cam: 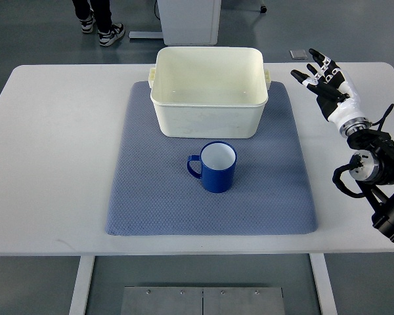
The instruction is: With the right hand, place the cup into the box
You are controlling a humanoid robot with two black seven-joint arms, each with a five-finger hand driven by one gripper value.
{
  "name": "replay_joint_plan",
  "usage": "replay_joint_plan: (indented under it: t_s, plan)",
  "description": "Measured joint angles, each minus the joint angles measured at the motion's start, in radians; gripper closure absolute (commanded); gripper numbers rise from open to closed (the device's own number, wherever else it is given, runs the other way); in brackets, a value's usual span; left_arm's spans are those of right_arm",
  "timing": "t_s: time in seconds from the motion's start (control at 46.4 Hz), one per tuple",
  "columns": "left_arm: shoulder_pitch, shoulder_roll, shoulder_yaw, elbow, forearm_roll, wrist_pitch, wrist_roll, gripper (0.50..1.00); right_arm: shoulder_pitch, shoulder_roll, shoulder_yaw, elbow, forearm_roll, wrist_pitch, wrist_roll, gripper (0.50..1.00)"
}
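One blue cup [216,167], upright at the mat's [151,203] centre just short of the white box [209,98], handle toward the table's [52,164] left edge; right hand [323,80], fingers spread and empty near the right edge, should close around its body from the handle-free side.

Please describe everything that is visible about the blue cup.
The blue cup is a mug with a glossy, enamel-like look, dark blue outside and white inside. It stands upright and looks empty. Its loop handle points to the picture's left. It rests on the grey-blue mat, just in front of the white box, apart from it. Nothing else touches it; the right hand is away from it.
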Motion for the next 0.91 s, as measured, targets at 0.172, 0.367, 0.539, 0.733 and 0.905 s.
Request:
replay_joint_plan:
  t_s: [0.172, 0.367, 0.539, 0.733, 0.905]
  plan:
    - [0.000, 0.000, 0.000, 0.000, 0.000, 0.000, 0.000, 0.500, 0.000, -0.004, 0.000, 0.004, 0.000, 0.000, 0.001, 0.500]
    - [0.000, 0.000, 0.000, 0.000, 0.000, 0.000, 0.000, 0.500, 0.025, -0.027, 0.000, 0.034, 0.000, 0.002, 0.005, 0.500]
    - [0.000, 0.000, 0.000, 0.000, 0.000, 0.000, 0.000, 0.500, 0.042, -0.060, -0.001, 0.106, -0.001, 0.016, 0.005, 0.500]
    - [-0.001, 0.000, 0.000, 0.000, 0.000, 0.000, 0.000, 0.500, 0.041, -0.097, -0.036, 0.271, -0.009, 0.037, 0.000, 0.500]
    - [0.000, 0.000, 0.000, 0.000, 0.000, 0.000, 0.000, 0.500, 0.042, -0.134, -0.117, 0.375, -0.014, 0.039, 0.002, 0.500]
